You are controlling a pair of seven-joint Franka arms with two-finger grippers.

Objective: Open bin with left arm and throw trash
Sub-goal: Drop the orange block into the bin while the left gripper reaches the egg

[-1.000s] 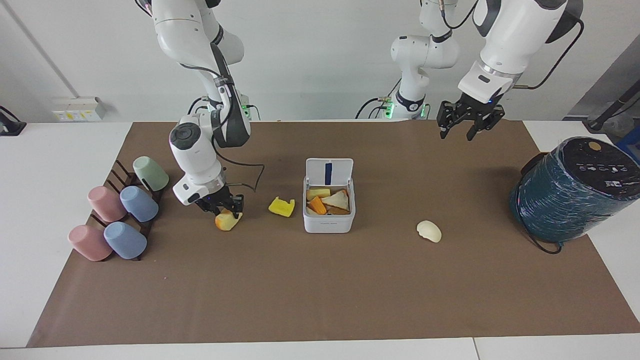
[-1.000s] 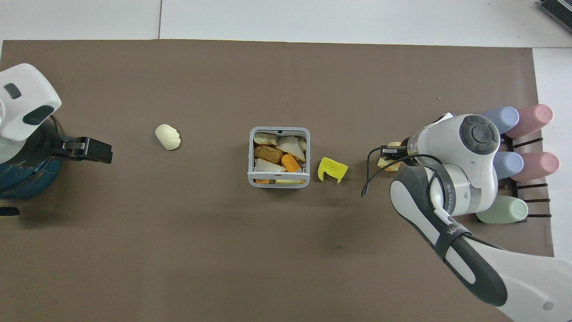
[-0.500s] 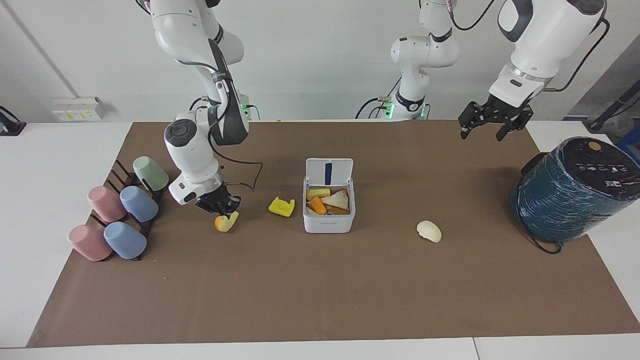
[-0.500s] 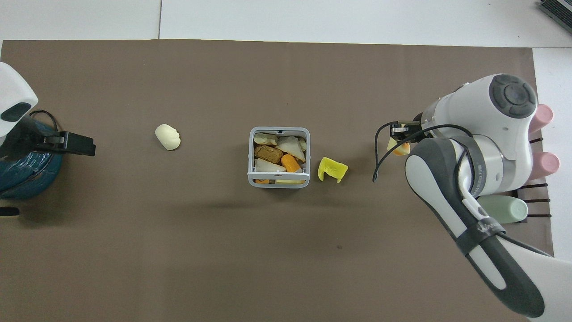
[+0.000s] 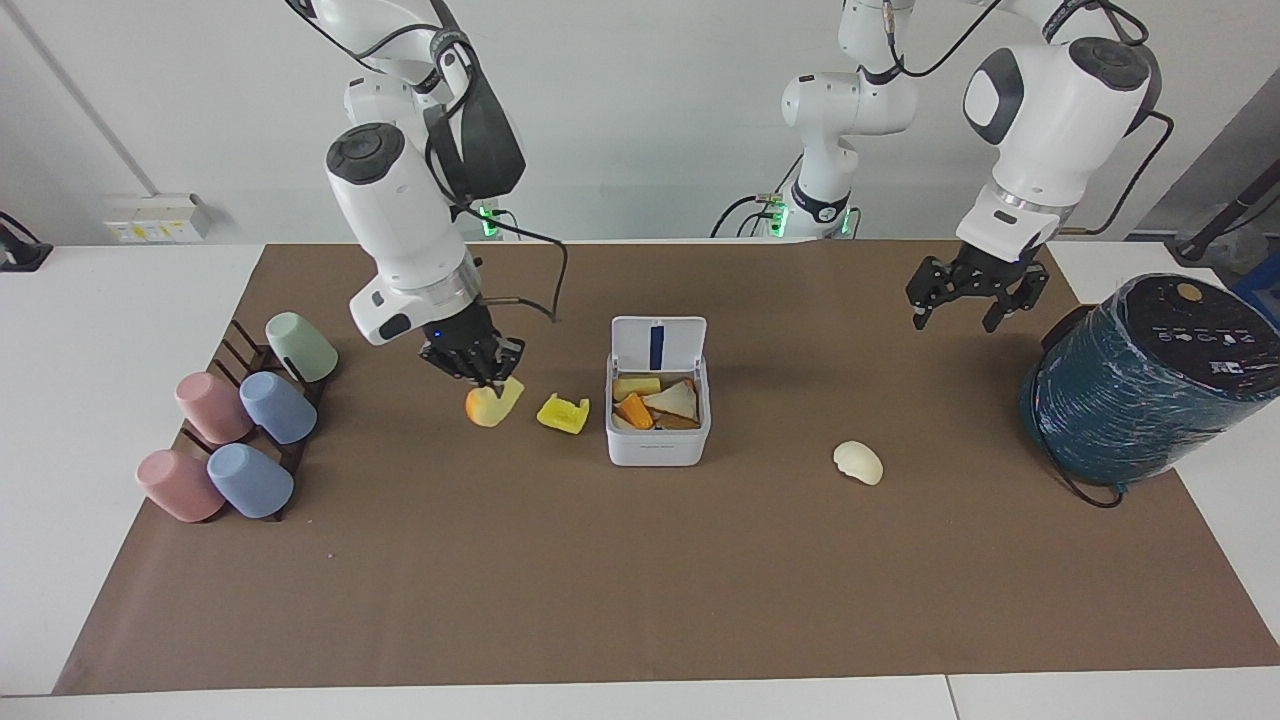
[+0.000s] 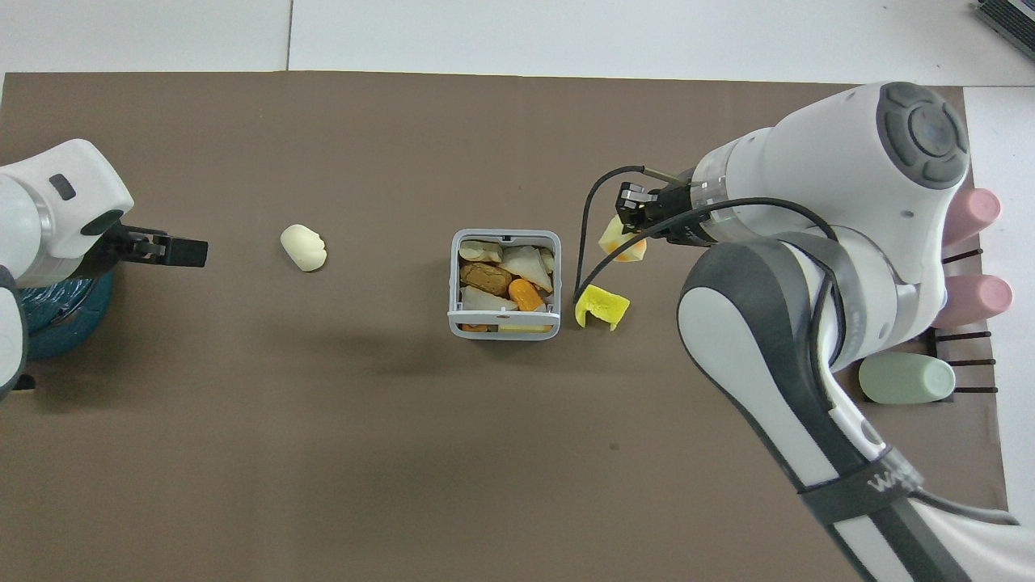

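The white bin [image 5: 657,450] stands mid-mat with its lid [image 5: 658,343] tipped up and open, full of food bits; its grey rim shows in the overhead view [image 6: 503,333]. My right gripper [image 5: 482,372] is shut on the yellow-orange block [image 5: 492,405] and holds it in the air over the mat, beside the bright yellow notched piece [image 5: 563,414]. Overhead, the gripper [image 6: 635,220] and block [image 6: 616,242] are over the mat near the bin's corner. The cream lump [image 5: 858,462] lies toward the left arm's end. My left gripper [image 5: 965,300] hangs open and empty over the mat near the teal cylinder.
A big teal wrapped cylinder [image 5: 1140,385] stands at the left arm's end of the mat. Several pastel cups [image 5: 240,430] lie on a dark rack at the right arm's end. The brown mat [image 5: 640,580] covers most of the white table.
My right gripper has lifted the yellow-orange block off the mat and carried it toward the bin. My left gripper has swung toward the teal cylinder and dropped a little.
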